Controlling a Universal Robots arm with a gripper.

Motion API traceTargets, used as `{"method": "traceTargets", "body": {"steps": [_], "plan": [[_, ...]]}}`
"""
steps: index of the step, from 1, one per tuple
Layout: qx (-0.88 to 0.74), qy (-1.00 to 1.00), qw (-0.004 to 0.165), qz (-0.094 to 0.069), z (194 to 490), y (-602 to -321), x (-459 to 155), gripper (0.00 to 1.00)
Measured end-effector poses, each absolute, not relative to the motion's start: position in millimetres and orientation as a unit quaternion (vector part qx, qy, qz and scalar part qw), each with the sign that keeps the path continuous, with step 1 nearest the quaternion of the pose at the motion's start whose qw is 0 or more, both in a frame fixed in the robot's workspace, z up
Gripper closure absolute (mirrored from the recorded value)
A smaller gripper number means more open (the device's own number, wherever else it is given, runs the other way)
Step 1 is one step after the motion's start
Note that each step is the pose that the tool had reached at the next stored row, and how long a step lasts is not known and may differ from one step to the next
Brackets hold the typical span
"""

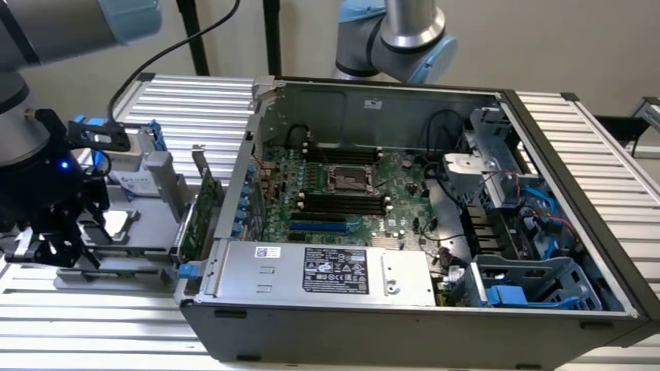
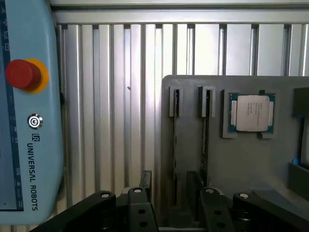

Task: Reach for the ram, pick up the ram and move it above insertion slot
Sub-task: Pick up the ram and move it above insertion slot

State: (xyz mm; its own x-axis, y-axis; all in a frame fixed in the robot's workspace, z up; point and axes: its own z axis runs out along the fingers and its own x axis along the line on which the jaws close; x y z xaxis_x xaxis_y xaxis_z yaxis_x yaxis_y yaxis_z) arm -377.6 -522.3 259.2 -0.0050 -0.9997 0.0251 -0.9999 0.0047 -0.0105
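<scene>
**A:** The gripper [image 1: 57, 246], how does it stand?

**B:** It hangs over the grey holder [image 1: 124, 267] on the table [image 1: 196, 108], at about 9 o'clock from the computer case [image 1: 413, 325] in the exterior view. In the wrist view the gripper [image 2: 170, 180] is spread. Its fingers [image 2: 146, 180] are apart, and I judge nothing is caught between them.

**A:** And the ram?

**B:** The ram [image 2: 175, 145] stands on edge in a slot of the grey holder [image 2: 251, 164], so it reads as a thin dark line. It lies straight ahead of the gripper, in line with the gap between the two fingers. As far as I can judge, it touches neither. A like strip [image 2: 206, 140] sits in the next slot, between the ram and the processor chip [image 2: 251, 113].

**A:** Its long axis?

**B:** It runs parallel to the ribs of the table [image 2: 111, 96] and crosswise to the line from one finger to the other, so its flat faces look toward the pads. In the exterior view those ribs run roughly from 9 to 3 o'clock, so I judge the stick runs that way too.

**A:** The insertion slot?

**B:** That would be among the black memory slots [image 1: 341, 205] on the board inside the case. They lie toward 3 o'clock from the gripper in the exterior view, well apart from it.
</scene>
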Motion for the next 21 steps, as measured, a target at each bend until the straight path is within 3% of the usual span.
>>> {"method": "traceTargets", "body": {"steps": [21], "plan": [[0.705, -0.709, -0.004, 0.004, 224, -522, -382, 0.58]]}}
